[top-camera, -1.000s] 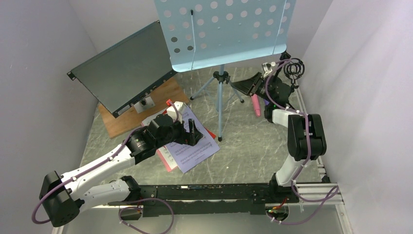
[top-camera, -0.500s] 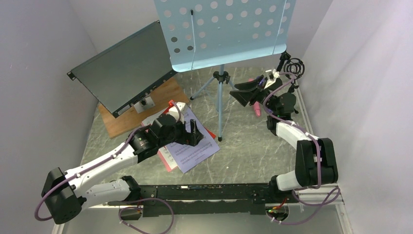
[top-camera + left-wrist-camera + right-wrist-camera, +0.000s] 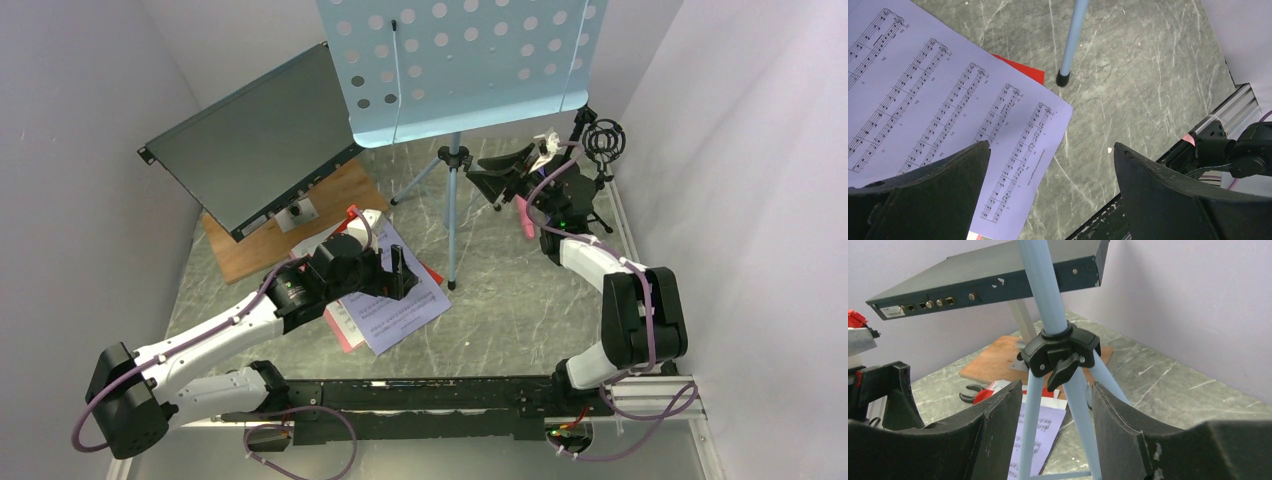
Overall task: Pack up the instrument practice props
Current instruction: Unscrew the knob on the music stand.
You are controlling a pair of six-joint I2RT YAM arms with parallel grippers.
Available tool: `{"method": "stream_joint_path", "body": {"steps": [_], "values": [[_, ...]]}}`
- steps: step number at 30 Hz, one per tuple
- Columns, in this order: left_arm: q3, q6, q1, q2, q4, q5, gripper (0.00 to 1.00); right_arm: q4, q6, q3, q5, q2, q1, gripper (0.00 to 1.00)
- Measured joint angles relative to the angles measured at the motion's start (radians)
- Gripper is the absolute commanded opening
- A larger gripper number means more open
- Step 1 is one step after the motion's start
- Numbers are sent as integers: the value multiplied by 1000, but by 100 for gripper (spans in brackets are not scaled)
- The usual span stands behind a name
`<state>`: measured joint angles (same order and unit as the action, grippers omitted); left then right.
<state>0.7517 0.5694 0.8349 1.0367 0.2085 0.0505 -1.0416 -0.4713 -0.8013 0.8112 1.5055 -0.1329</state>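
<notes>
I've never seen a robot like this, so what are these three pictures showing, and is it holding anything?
These are two robot arms bolted to a table, each ending in a two-finger gripper. One picture looks down from above; the other two come from small cameras on the wrists. On the table are a light-blue music stand, a dark box, music pages and a pink microphone. The left gripper hangs open over the pages. The right gripper is open, pointing at the stand. Neither holds anything.

You had the dark flat metal box (image 3: 255, 150) tilted at the back left, raised above a wooden board (image 3: 245, 255) on the grey marbled table (image 3: 520, 310). Pliers (image 3: 968, 396) lay near that board.
</notes>
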Motion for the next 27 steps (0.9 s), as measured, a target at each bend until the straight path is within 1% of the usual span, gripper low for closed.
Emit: {"method": "stream_joint_path", "body": {"steps": [6,12,15,19,24,27], "values": [[0,0,0,0,0,0,99,14,19,-41,-3,8,-13,46],[0,0,0,2,0,0,99,78,68,-67,-7,8,-28,40],[0,0,0,2,0,0,99,105,88,-70,-8,8,-28,35],[0,0,0,2,0,0,99,136,114,-81,-5,17,-28,23],[0,0,0,2,0,0,99,180,167,-98,15,18,-30,4],[1,0,0,2,0,0,99,206,209,-110,32,18,-29,0]]}}
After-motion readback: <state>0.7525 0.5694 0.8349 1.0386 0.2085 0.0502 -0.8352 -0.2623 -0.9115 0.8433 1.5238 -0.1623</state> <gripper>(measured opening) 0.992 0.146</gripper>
